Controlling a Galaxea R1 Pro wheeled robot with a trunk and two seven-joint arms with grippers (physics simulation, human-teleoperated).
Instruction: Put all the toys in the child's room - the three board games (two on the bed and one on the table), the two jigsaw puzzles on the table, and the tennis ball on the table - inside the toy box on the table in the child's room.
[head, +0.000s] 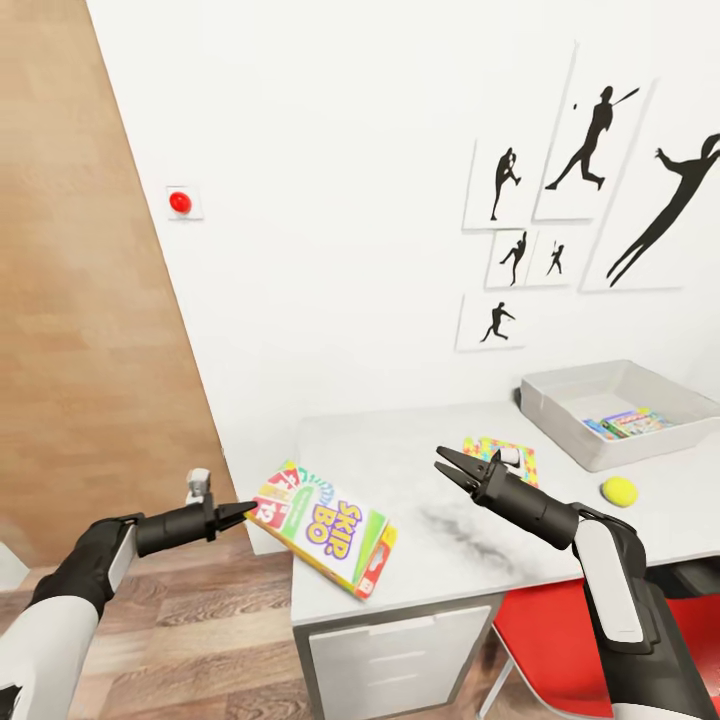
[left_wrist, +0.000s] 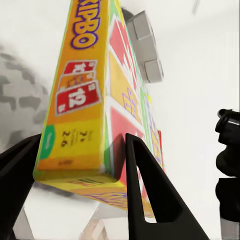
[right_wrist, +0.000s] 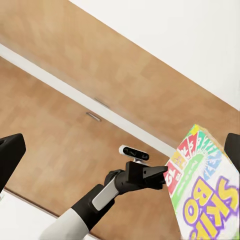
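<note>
Yellow-green Skip-Bo box (head: 322, 533) pinched by left claw (head: 243, 513) at table (head: 440, 560) corner, right claw (head: 452, 471) spread (jigsaw (head: 500, 455) behind).

The Skip-Bo box (head: 325, 535) is white, green and yellow with purple letters and red cards. The jigsaw puzzle (head: 500, 456) has yellow, pink, blue and green pieces. The tennis ball (head: 620, 491) is yellow-green. The toy box (head: 570, 393) is light grey. The chair (head: 570, 630) is red.

The left gripper (left_wrist: 75, 165) has its two dark fingers clamped on the Skip-Bo box's (left_wrist: 85, 100) edge.
</note>
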